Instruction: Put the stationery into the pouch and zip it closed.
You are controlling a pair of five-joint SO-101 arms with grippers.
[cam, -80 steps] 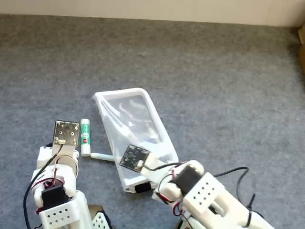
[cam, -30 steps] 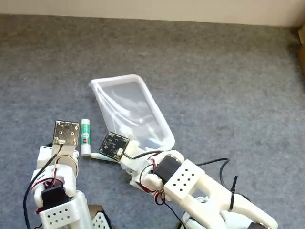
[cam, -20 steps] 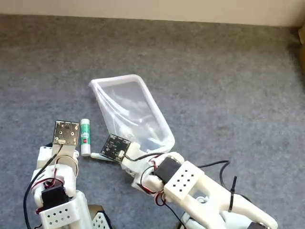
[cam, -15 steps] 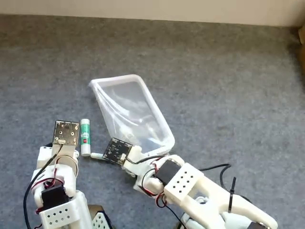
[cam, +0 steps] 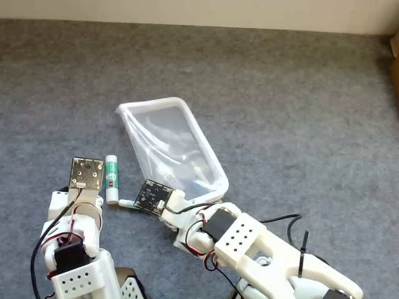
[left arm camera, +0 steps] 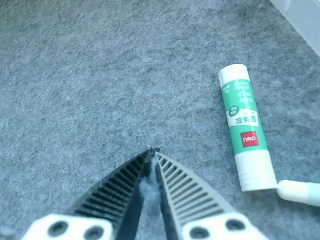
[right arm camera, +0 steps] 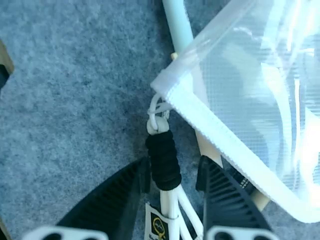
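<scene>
Your high view looks steeply down, wrist views close above the carpet (cam: 280,93), left shares its glue stick (left arm camera: 246,135), right its pouch (right arm camera: 240,85).

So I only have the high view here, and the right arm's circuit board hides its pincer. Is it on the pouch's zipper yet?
Observer: The right pincer is open, straddling the black zipper pull at the corner of the pouch, with a gap on one side.
Reviewer: And the other arm?
Observer: The left pincer is shut over bare carpet, beside the glue stick and not touching it.
Reviewer: Anything trapped under the pouch?
Observer: Yes, a pale blue pen runs under that same corner.
</scene>
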